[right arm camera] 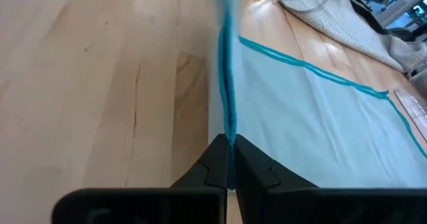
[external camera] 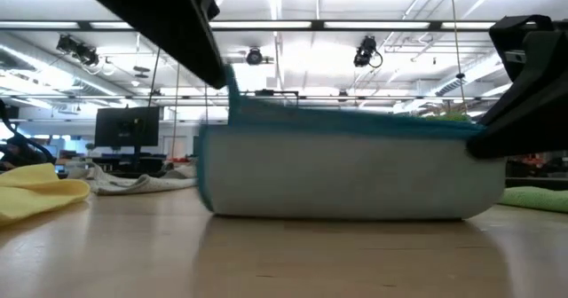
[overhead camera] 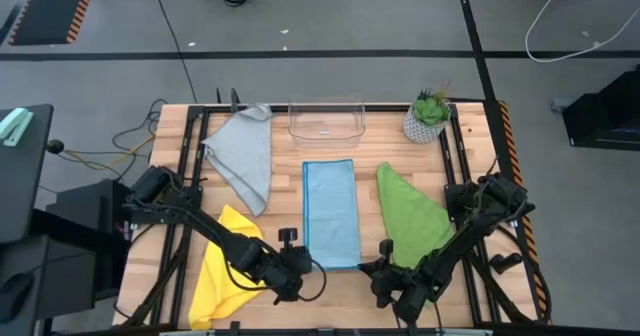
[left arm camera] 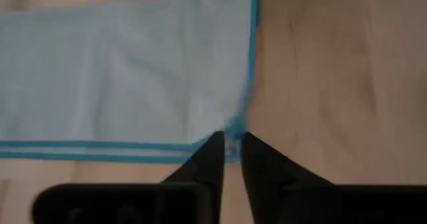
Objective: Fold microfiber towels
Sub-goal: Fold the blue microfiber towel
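A light blue towel (overhead camera: 331, 213), folded into a long strip, lies at the table's middle with its short end toward the near edge. My left gripper (overhead camera: 300, 268) is at its near left corner, fingers almost together with the corner between them (left arm camera: 231, 144). At the near right corner my right gripper (overhead camera: 378, 273) is shut on the hem (right arm camera: 229, 144). In the low view the towel's near end (external camera: 355, 169) stands up off the wood. Grey (overhead camera: 243, 156), yellow (overhead camera: 225, 266) and green (overhead camera: 412, 216) towels lie loose around it. My left gripper has the blue towel's near left corner (left arm camera: 232, 152) between its two fingertips, which slant down from the near left. A narrow gap shows between the tips. The corner rises toward the arm (external camera: 232, 85) while the rest lies flat; the number of layers does not show. My right gripper pinches the teal hem at the towel's near right corner (right arm camera: 227, 125) between its two fingers. They slant down from the near right and lie along the short edge. The hem stands up from the wood beside the fingers; the cloth beyond it lies flat.
A clear plastic bin (overhead camera: 325, 121) and a small potted plant (overhead camera: 428, 116) stand at the far edge. The yellow towel lies under my left arm, the green one under my right arm. Bare wood shows on both sides of the blue towel.
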Controlling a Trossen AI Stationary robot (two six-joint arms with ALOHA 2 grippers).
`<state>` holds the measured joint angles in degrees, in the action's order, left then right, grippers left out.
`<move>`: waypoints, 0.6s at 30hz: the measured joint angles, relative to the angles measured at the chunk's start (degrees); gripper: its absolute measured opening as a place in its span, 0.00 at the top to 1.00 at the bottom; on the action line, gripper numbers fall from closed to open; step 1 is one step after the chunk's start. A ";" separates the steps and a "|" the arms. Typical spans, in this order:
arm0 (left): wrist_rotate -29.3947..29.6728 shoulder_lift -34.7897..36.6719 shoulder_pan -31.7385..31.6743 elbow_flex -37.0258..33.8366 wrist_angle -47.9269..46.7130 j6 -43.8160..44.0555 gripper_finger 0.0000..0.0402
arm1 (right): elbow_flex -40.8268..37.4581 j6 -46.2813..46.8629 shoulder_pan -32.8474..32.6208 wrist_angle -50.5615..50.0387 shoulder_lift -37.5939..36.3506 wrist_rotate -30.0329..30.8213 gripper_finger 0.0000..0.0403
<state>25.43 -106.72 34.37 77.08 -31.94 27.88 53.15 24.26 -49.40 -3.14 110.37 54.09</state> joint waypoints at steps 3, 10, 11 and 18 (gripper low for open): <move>-2.70 -0.09 0.00 0.00 -0.34 -0.02 0.72 | 0.00 0.17 0.55 0.00 0.00 -0.33 0.95; -4.50 -0.14 1.25 -1.55 1.28 -0.07 0.47 | 0.00 0.96 1.76 0.00 0.00 -1.94 0.96; -4.51 -0.17 1.56 -2.17 2.24 -0.10 0.44 | 0.00 1.16 1.82 0.02 0.00 -2.23 0.96; -4.50 -0.20 3.19 -7.67 14.69 -4.99 0.35 | 0.00 1.28 2.38 0.02 0.00 -2.40 0.96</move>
<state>20.93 -106.91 37.56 69.41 -17.25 22.88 53.15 25.54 -47.03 -3.11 110.37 51.69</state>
